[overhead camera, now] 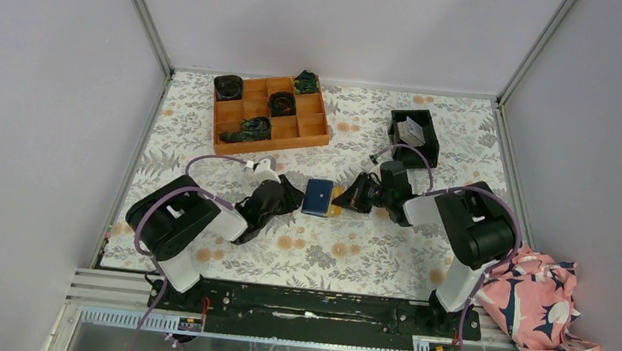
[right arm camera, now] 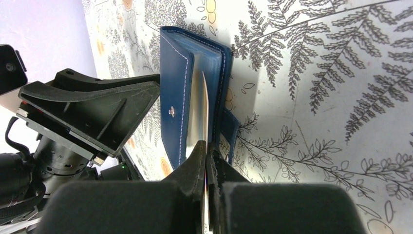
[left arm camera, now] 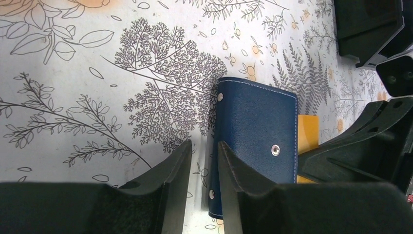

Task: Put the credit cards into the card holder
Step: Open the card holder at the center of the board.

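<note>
Right gripper (right arm camera: pixel 207 148) pinches a credit card (right arm camera: pixel 197 109), tip between card holder (right arm camera: pixel 173 87) flaps

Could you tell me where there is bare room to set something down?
Free: the near strip of cloth in front of the wallet, and the back between tray and bin. Crowded: the middle, where left gripper and right gripper, holding a card, meet at it.
</note>
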